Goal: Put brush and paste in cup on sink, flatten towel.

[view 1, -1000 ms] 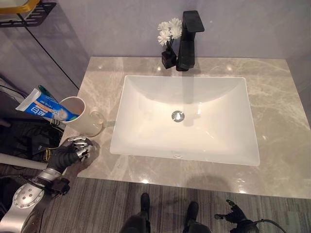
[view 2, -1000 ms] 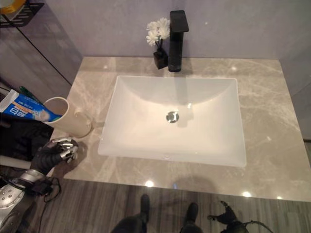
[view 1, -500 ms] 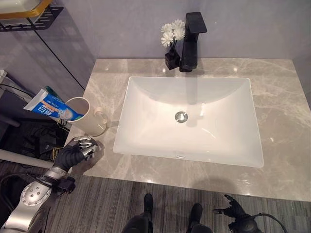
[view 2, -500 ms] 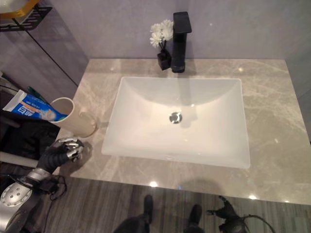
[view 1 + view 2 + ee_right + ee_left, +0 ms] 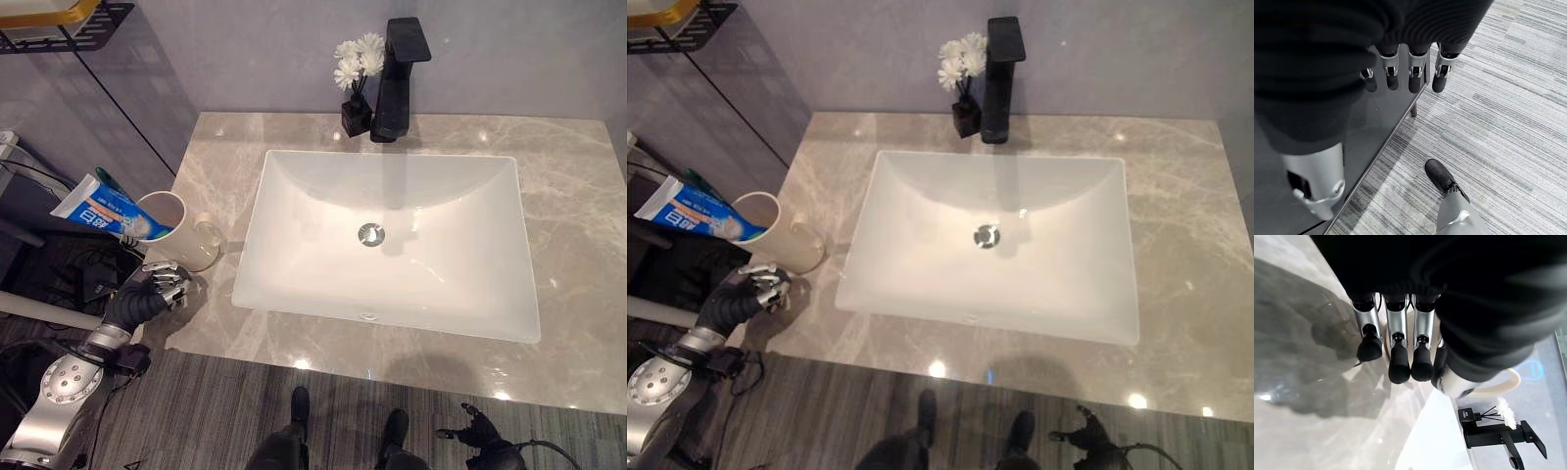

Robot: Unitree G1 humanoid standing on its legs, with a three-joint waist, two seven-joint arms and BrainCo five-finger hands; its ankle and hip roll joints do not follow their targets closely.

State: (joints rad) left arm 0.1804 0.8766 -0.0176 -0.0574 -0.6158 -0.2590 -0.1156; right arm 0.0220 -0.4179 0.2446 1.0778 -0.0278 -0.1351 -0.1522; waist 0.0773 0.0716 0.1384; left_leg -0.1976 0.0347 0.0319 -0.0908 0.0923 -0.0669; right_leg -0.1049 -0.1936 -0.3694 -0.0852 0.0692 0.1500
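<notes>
A cream cup [image 5: 184, 233] with a side handle stands on the marble counter [image 5: 578, 255], left of the white sink [image 5: 294, 250]. A blue-and-white paste tube [image 5: 106, 210] and a green brush [image 5: 104, 180] stick out of the cup, leaning left. My left hand [image 5: 149, 294] hovers at the counter's front-left corner, just in front of the cup, with fingers [image 5: 1398, 350] curled and holding nothing. The cup's handle [image 5: 1501, 386] shows past them. My right hand [image 5: 477, 433] hangs low in front of the counter, its fingers [image 5: 1411, 73] relaxed and empty.
A black faucet [image 5: 399, 78] and a small black vase of white flowers [image 5: 355, 69] stand behind the sink. A wire shelf [image 5: 69, 18] hangs on the wall at the upper left. A dark cabinet front [image 5: 1378, 127] is beside my right hand.
The camera has shifted a little. Relative to the cup, my left hand has drawn slightly left toward the counter's edge. Cup, tube and brush stay as they were.
</notes>
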